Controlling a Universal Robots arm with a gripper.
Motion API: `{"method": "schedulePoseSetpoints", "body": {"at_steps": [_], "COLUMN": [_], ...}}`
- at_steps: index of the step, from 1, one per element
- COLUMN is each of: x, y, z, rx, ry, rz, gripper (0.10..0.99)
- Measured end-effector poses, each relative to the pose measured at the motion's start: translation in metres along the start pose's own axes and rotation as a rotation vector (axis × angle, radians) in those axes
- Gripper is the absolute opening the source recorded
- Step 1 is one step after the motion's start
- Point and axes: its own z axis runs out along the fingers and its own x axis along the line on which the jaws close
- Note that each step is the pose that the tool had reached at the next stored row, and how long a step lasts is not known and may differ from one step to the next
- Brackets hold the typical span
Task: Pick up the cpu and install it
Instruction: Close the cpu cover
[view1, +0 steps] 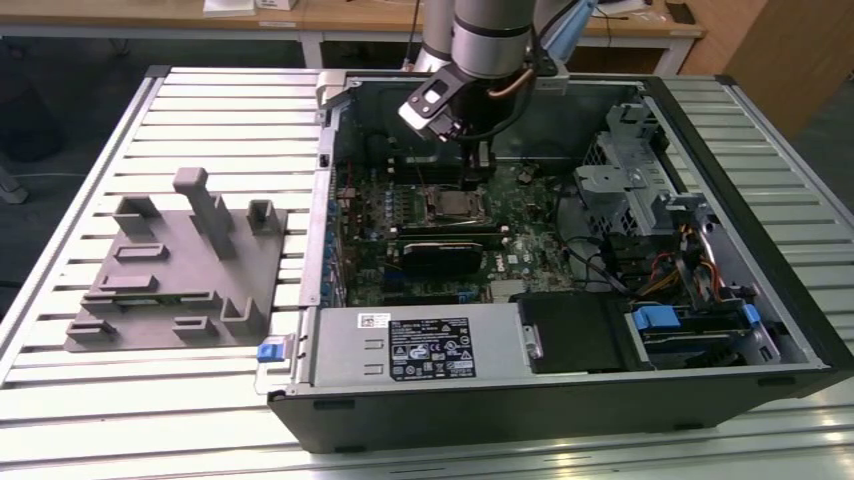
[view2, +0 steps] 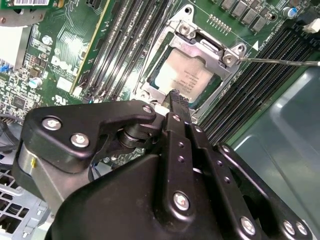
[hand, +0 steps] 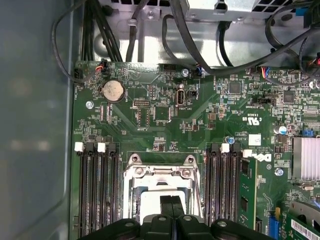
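The cpu (view2: 187, 77) lies flat in its socket (view2: 227, 57) on the motherboard (view2: 60, 55), upper middle of the second wrist view. The metal frame sits around it. In the exterior view that spot is mid-frame inside the open computer case (view1: 561, 420), which lies on the slatted tabletop (view1: 160, 420).

Handling, my read: it's light, thin and stiff, with a smooth metal top that will slip. The contacts underneath are probably delicate, so no dragging or tilting. I'd take it by two opposite edges, never pinching on the face.

The gripper (view2: 176, 95) hangs straight over the socket. Its fingers (view2: 176, 112) are clenched together, and I see nothing between them. The tips are at the cpu's near edge in both wrist views. I can't tell if they touch the lid or sit just above it. Memory slots (hand: 97, 190) flank the socket on both sides, well clear of the tips.
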Motion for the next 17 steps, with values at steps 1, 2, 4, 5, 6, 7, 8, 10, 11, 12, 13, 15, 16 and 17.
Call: {"method": "schedulePoseSetpoints", "body": {"at_steps": [1, 2, 4, 5, 6, 7, 8, 10, 11, 12, 13, 15, 16, 17], "x": [0.0000, -0.0001, -0.0001, -0.0002, -0.0002, -0.0003, -0.0003, -0.0004, -0.0004, -0.0004, -0.0005, -0.0005, -0.0004, -0.0004], "y": [-0.0003, -0.0006, -0.0016, -0.0021, -0.0028, -0.0037, -0.0046, -0.0060, -0.0065, -0.0067, -0.0068, -0.0069, -0.0071, -0.0072], "z": [0.0001, 0.0001, 0.0003, 0.0004, 0.0006, 0.0008, 0.0010, 0.0017, 0.0020, 0.0025, 0.0031, 0.0041, 0.0046, 0.0050], "rx": [0.000, 0.000, 0.000, 0.000, 0.000, 0.000, 0.000, 0.000, 0.000, 0.000, 0.000, 0.000, 0.000, 0.000], "ry": [0.0000, -0.0002, -0.0002, -0.0001, -0.0001, -0.0001, -0.0002, -0.0001, -0.0001, 0.0000, -0.0001, -0.0001, -0.0001, -0.0001], "rz": [0.000, 0.000, 0.000, 0.000, 0.000, 0.000, 0.000, 0.000, 0.000, 0.000, 0.000, 0.000, 0.000, 0.000], "gripper": [0.106, 0.106, 0.106, 0.106, 0.106, 0.106, 0.106, 0.106, 0.106, 0.106, 0.106, 0.106, 0.106, 0.106]}}
